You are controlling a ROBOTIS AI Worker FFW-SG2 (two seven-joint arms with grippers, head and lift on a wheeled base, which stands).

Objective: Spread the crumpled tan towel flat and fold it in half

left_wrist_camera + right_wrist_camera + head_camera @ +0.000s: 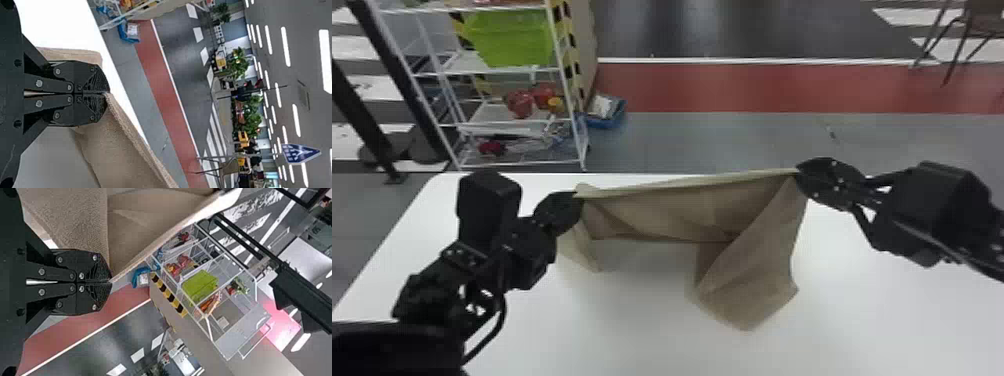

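You have one red floor band (782,87) running across behind the work. You have one white table (882,310) below the arms, and one white wire rack (469,62) beyond it on the left. One chair (982,22) stands beyond the table at the far right, partly in view. Next in size is one tan towel (752,285), then two grippers with two fingers each, four fingers in all. One green bin (507,37) sits on the rack, and one blue bin (609,117) stands on the floor just beside it. Smallest noted: red items (520,102) on a lower shelf of the rack, at least two; an exact count cannot be made.

The towel is held up in front of you above the table, its upper edge strung between your left gripper (578,200) and your right gripper (799,172). You find the left fingers together, clamped on the towel at the left end of that edge. In the left wrist view, cloth leads away from the tips and also shows behind the fingers. Your right fingers are together too, clamped on the towel at the opposite end; in the right wrist view, the pinched cloth starts right at the tips. Between the grippers the towel sags in folds. A short flap hangs near your left fingers, and a longer one hangs toward you on the right side. You cannot tell whether either flap touches the table.
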